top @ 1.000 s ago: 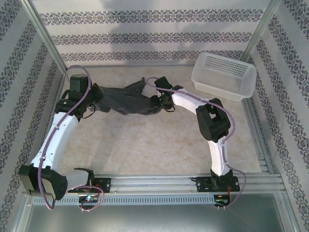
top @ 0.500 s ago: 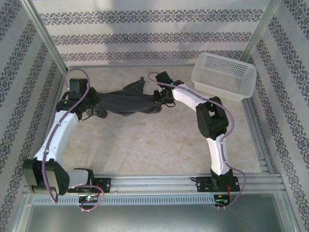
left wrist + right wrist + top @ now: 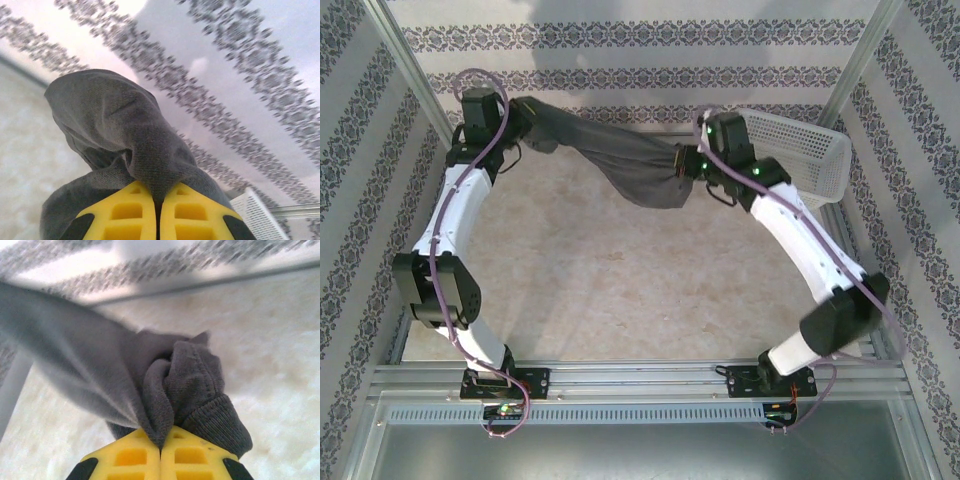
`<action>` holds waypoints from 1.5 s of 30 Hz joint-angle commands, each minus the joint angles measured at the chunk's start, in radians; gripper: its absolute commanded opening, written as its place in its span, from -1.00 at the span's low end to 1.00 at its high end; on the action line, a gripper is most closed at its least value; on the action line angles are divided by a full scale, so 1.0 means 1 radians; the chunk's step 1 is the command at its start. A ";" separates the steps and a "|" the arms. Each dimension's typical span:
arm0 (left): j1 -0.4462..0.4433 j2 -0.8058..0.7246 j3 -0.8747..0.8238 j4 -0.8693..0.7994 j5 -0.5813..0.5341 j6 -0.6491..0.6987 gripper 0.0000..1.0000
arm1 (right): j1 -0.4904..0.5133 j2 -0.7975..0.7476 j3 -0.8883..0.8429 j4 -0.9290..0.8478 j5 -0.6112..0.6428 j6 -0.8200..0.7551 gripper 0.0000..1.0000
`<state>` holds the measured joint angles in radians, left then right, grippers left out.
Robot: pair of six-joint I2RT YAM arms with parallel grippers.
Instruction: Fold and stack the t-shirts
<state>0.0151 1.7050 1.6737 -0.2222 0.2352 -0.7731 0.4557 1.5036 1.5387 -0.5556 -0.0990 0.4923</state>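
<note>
A dark charcoal t-shirt hangs stretched in the air between both grippers, above the far part of the table. My left gripper is shut on its left end at the back left. My right gripper is shut on the right end, close to the basket. The cloth sags lowest just left of the right gripper. In the left wrist view the yellow fingers pinch a fold of the t-shirt. Seen from the right wrist, the yellow fingers clamp bunched fabric with a ribbed hem.
A white mesh basket stands at the back right, just behind the right arm. Patterned walls and metal posts close in the back and sides. The beige table top lies bare under the hanging cloth.
Both arms rose and swung toward the back wall, lifting the t-shirt off the table and pulling it out between them. The right gripper closed on the cloth.
</note>
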 commanded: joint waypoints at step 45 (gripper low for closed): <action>-0.521 -0.077 -0.714 -0.566 -0.040 0.031 -0.06 | 0.072 0.738 0.156 -0.135 -0.156 0.118 -1.00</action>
<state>-0.4957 1.5997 0.9508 -0.7040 0.2325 -0.7834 0.5282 2.2395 1.7184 -0.6537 -0.2695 0.6128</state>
